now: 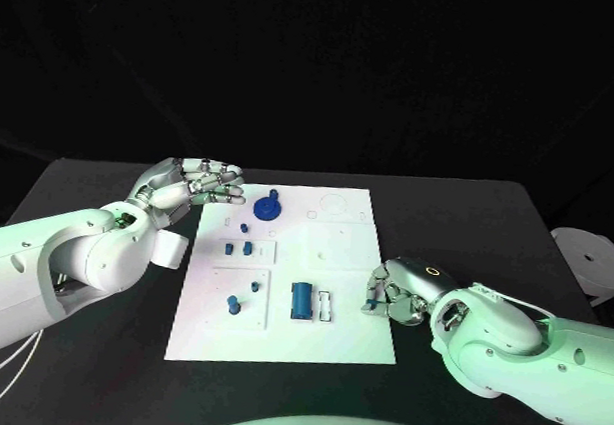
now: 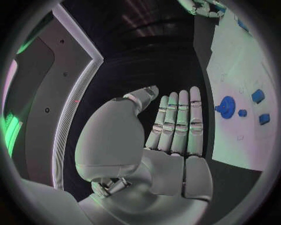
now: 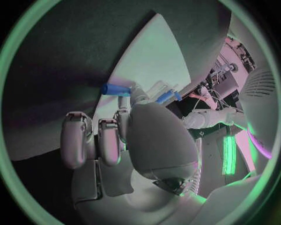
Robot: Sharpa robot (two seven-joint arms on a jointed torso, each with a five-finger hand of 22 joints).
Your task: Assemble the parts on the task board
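The white task board [image 1: 341, 321] lies in the middle of the black table. On it are a round blue part [image 1: 267, 209], several small blue parts [image 1: 236, 248] along its left half, and a blue cylinder [image 1: 301, 299] beside a pale piece [image 1: 327, 305]. My left hand [image 1: 201, 185] hovers at the board's far left corner; the left wrist view shows its fingers [image 2: 178, 122] straight and holding nothing, with the round blue part [image 2: 226, 107] beyond them. My right hand [image 1: 391, 292] sits at the board's right edge and pinches a small blue part [image 3: 115, 89] at its fingertips.
A white round object [image 1: 593, 260] stands off the table's right side. Bare black table [image 1: 465, 226] lies beyond and to the right of the board. The board's near half [image 1: 281, 346] carries the blue cylinder, the pale piece and some of the small blue parts.
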